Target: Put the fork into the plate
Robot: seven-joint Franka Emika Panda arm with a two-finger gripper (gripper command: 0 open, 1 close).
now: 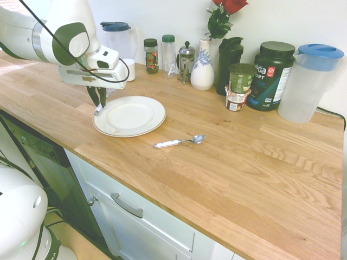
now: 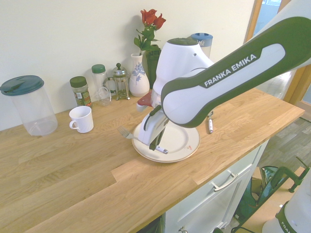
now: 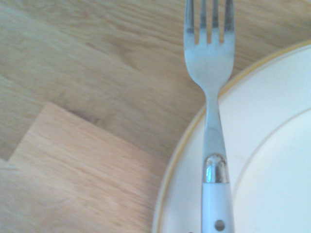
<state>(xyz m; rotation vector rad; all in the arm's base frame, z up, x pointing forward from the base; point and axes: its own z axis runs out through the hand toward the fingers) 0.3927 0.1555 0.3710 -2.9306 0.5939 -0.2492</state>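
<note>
A kitchen corner with a long wooden table (image 1: 260, 162) set against a plain pale wall (image 2: 63, 34).

The table was of light oak staves with an even, warm grain, and it ran along the wall. Below its front edge stood white cabinet fronts, one drawer (image 1: 142, 214) carrying a curved metal handle (image 1: 126, 205), and beside them a dark appliance door (image 1: 49, 173). In the second exterior view a wooden door frame (image 2: 252, 24) rose at the far end with bright daylight behind it, and grey wood-look flooring (image 2: 291, 138) showed beneath. The light was soft and even, with faint shadows.
</note>
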